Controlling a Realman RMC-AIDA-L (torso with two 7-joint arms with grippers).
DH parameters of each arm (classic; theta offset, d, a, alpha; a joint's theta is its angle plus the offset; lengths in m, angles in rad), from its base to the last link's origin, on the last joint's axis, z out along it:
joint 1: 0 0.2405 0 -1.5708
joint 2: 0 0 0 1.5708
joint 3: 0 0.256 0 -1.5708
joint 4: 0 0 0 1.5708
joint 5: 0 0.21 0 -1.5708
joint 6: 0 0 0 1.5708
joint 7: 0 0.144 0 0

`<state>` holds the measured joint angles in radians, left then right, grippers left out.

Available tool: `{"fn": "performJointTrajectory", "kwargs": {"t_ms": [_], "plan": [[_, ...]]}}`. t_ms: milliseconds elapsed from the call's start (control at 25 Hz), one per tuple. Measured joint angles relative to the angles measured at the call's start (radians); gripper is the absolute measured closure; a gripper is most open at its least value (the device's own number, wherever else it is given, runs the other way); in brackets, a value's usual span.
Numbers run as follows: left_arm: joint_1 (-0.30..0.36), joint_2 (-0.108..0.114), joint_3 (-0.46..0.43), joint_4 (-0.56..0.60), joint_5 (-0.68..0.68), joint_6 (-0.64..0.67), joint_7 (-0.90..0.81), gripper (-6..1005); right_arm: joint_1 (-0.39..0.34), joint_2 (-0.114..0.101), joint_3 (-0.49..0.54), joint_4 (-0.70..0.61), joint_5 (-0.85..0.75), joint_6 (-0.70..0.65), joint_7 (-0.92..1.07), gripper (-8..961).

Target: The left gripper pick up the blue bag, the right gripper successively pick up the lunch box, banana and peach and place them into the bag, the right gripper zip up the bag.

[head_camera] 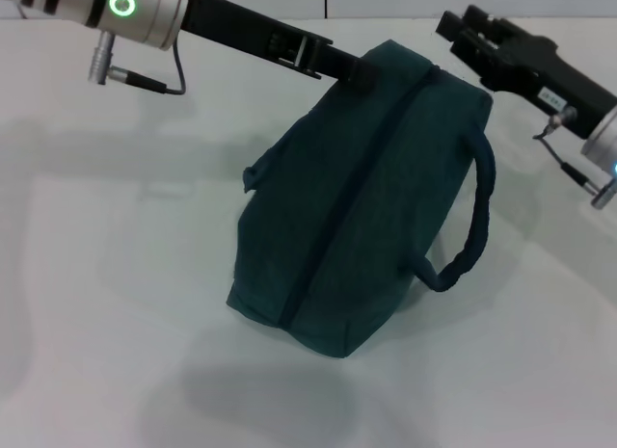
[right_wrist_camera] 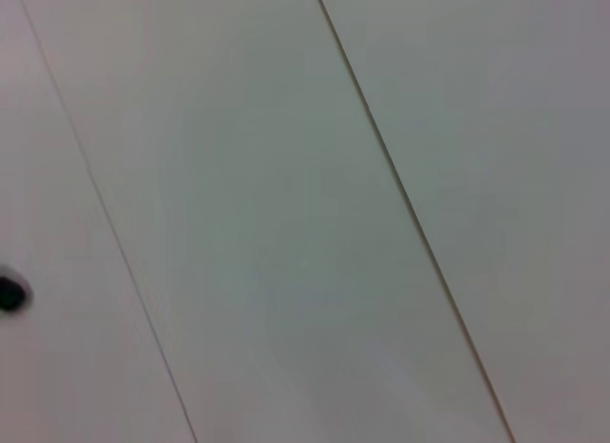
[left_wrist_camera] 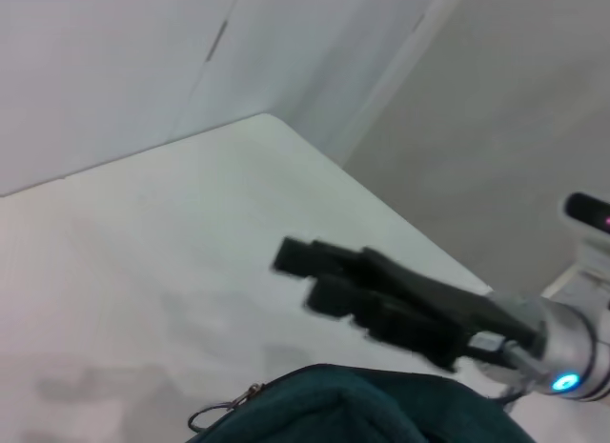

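The blue bag (head_camera: 366,207) hangs tilted over the table with one lower corner resting on it. Its zipper line runs shut along the top. My left gripper (head_camera: 359,74) is shut on the bag's upper edge and holds it up. One loop handle (head_camera: 477,217) droops on the right side. My right gripper (head_camera: 455,34) hovers just past the bag's top right corner, apart from it, with nothing held. The left wrist view shows the right gripper (left_wrist_camera: 300,276) open above the bag (left_wrist_camera: 362,410) and its metal ring pull (left_wrist_camera: 217,416). The lunch box, banana and peach are out of view.
The white table (head_camera: 116,275) spreads around the bag, with walls behind it. The right wrist view shows only pale wall panels (right_wrist_camera: 286,224).
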<state>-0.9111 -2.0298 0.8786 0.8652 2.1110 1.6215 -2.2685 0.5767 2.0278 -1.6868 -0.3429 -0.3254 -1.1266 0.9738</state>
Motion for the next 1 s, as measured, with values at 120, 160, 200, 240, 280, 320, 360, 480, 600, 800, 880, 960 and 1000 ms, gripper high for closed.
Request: {"fn": "performJointTrajectory", "kwargs": {"t_ms": [120,160,200,240,280,320,360,480,600,800,880,960,1000], "plan": [[0.011,0.0,-0.002,0.0,0.01,-0.013,0.001,879,-0.027,-0.003,0.038,0.001,0.001,-0.064,-0.039,622],[0.015,0.0,-0.004,0.0,0.016,-0.018,0.001,871,-0.042,-0.006,0.054,0.001,0.001,-0.088,-0.056,582],[0.017,-0.001,-0.004,0.0,0.019,-0.026,0.002,863,-0.056,-0.008,0.069,0.0,0.001,-0.107,-0.07,542],[0.02,-0.002,-0.003,0.0,0.021,-0.032,0.003,855,-0.072,-0.011,0.085,0.0,0.0,-0.127,-0.085,502],[0.024,-0.003,-0.002,0.0,0.022,-0.039,0.005,846,-0.09,-0.013,0.104,0.003,-0.002,-0.153,-0.102,462],[0.026,-0.004,-0.001,0.001,0.022,-0.043,0.007,838,-0.115,-0.016,0.127,0.01,-0.004,-0.186,-0.13,419],[0.029,-0.005,-0.002,0.003,0.022,-0.045,0.01,830,-0.131,-0.017,0.137,0.015,-0.006,-0.204,-0.147,376],[0.033,-0.006,-0.009,0.007,0.013,-0.046,0.027,806,-0.196,-0.024,0.16,0.021,-0.007,-0.255,-0.195,248],[0.042,-0.006,-0.011,0.02,-0.015,-0.046,0.047,781,-0.255,-0.032,0.183,0.022,-0.008,-0.29,-0.217,171],[0.087,-0.004,-0.013,0.079,-0.115,-0.072,0.085,634,-0.304,-0.045,0.191,0.03,-0.006,-0.307,-0.247,96],[0.112,0.001,-0.013,0.106,-0.159,-0.08,0.093,547,-0.314,-0.05,0.191,0.035,-0.005,-0.315,-0.248,97],[0.141,0.006,-0.017,0.132,-0.206,-0.083,0.104,476,-0.316,-0.053,0.191,0.041,-0.008,-0.33,-0.25,99],[0.159,0.008,-0.022,0.148,-0.23,-0.081,0.111,440,-0.317,-0.056,0.191,0.044,-0.013,-0.341,-0.252,100]]}}
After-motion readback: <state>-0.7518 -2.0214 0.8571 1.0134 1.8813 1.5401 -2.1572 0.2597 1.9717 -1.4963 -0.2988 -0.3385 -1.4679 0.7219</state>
